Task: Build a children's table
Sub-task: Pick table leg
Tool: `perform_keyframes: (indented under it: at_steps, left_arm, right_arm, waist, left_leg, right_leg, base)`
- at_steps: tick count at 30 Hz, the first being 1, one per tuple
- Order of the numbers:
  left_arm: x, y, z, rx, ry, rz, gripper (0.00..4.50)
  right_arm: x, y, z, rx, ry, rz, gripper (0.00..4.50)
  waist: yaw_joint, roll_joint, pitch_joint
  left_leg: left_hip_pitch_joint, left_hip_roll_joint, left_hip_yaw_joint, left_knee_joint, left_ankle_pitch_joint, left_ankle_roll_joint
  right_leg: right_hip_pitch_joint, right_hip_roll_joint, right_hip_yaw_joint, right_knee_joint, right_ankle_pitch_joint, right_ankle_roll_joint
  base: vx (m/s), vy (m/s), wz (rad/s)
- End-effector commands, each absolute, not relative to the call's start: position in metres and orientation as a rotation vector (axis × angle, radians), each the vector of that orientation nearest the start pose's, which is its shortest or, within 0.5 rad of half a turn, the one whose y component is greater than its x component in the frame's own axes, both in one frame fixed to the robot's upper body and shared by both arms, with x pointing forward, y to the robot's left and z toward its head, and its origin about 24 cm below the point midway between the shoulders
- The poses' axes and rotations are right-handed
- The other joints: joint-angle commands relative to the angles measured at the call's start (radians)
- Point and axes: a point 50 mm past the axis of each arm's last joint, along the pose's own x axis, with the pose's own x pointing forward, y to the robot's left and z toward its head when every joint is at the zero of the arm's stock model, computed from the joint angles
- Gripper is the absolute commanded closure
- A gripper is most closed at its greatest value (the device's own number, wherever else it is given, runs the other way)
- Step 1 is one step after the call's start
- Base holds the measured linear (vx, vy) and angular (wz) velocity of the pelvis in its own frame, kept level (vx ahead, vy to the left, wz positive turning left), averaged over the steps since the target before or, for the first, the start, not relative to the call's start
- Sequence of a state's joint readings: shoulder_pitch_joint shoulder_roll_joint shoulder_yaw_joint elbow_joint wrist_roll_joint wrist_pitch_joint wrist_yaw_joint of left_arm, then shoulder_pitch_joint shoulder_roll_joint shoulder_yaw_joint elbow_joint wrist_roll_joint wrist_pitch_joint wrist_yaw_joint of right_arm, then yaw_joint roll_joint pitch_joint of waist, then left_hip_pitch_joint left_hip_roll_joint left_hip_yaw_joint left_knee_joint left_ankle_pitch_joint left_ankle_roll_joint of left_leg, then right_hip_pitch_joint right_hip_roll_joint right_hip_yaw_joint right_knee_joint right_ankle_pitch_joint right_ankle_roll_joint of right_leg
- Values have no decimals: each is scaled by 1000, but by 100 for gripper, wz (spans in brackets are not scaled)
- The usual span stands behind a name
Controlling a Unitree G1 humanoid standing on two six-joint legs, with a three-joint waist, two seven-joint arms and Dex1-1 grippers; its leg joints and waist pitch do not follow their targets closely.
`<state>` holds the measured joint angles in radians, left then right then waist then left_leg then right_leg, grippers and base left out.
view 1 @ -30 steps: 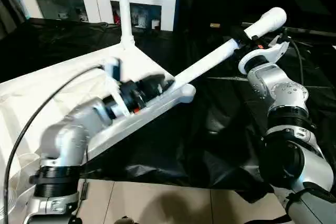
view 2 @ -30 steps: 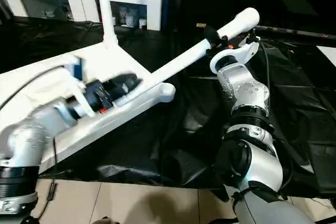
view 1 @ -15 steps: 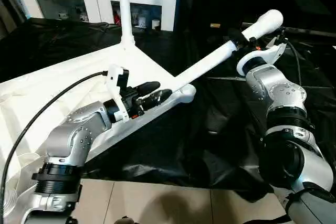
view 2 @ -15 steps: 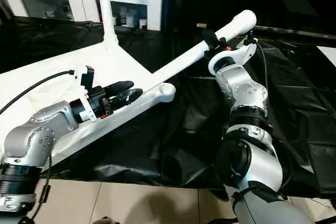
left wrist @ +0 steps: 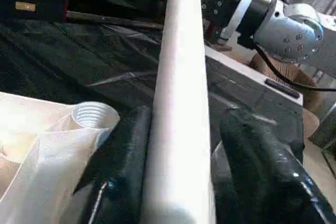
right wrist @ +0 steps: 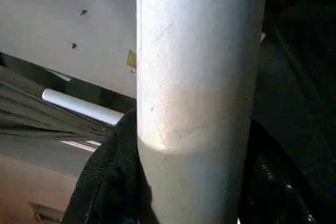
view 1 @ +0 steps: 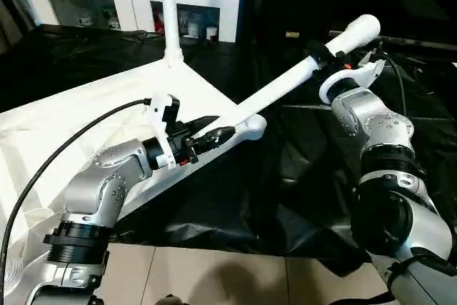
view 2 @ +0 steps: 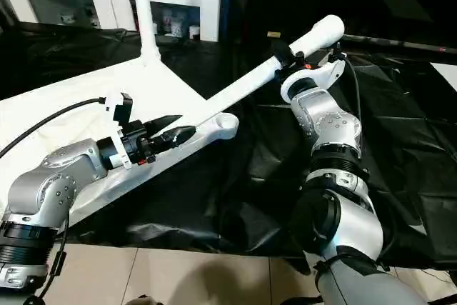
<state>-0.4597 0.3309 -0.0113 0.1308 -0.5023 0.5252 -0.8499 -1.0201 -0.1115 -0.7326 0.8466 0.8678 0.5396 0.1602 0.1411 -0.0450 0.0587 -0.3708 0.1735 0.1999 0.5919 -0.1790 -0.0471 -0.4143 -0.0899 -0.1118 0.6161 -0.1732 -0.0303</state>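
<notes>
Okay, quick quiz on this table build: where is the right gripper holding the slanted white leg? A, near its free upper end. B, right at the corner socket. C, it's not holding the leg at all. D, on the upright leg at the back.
A: the right gripper clamps the slanted leg just below its rounded free end, far up from the corner socket of the tabletop.

I cannot see the top of the upright leg (view 1: 168, 5), the picture edge cuts it. My left arm (view 1: 107, 183) hides part of the tabletop (view 1: 86, 105) rim.
</notes>
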Motion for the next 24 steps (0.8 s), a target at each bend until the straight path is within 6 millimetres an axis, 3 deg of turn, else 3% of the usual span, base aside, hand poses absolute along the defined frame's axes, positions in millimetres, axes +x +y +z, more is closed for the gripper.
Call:
perform_keyframes:
  at_steps: [1, 7, 11, 19, 23, 24]
  left_arm:
    - [310, 137, 111, -191, 169, -1029, 234]
    - [311, 140, 105, -31, 231, -1021, 286]
    - [312, 140, 105, -7, 244, -1023, 308]
    - [316, 141, 115, -39, 170, -1017, 311]
    - [316, 144, 121, -39, 134, -1010, 311]
    - [317, 146, 122, -39, 131, -1005, 311]
  right_arm:
    - [407, -162, 170, 1290, 76, 302, 272]
    - [407, -164, 172, 1291, 71, 302, 272]
    - [407, -164, 172, 1291, 69, 302, 272]
    - [407, -164, 172, 1283, 71, 301, 272]
    - [407, -164, 170, 1200, 83, 307, 272]
    - [407, -163, 170, 1200, 82, 309, 238]
  waist:
    - [-1, -1, -79]
    - [0, 1, -80]
    - [-2, 2, -80]
    - [-1, -2, -80]
    - [-1, -1, -80]
    - [-1, -1, -80]
  left_leg:
    - [14, 54, -24, -62, -106, -8]
    - [15, 55, -25, -63, -107, -12]
    - [14, 54, -24, -62, -104, -15]
    - [14, 54, -24, -62, -110, -15]
    - [12, 53, -23, -61, -102, -10]
    - [13, 54, -24, -61, -106, -10]
  right_leg:
    - [63, -74, 65, -53, -136, -154]
    - [62, -73, 65, -52, -143, -145]
    - [63, -75, 65, -51, -125, -160]
    - [64, -76, 65, -51, -135, -163]
    - [64, -76, 65, -51, -131, -163]
    - [63, -76, 65, -52, -138, -163]
  base:
    - [0, 0, 0]
    - [0, 0, 0]
    - [0, 0, 0]
    - [0, 0, 0]
    - [0, 0, 0]
    - [0, 0, 0]
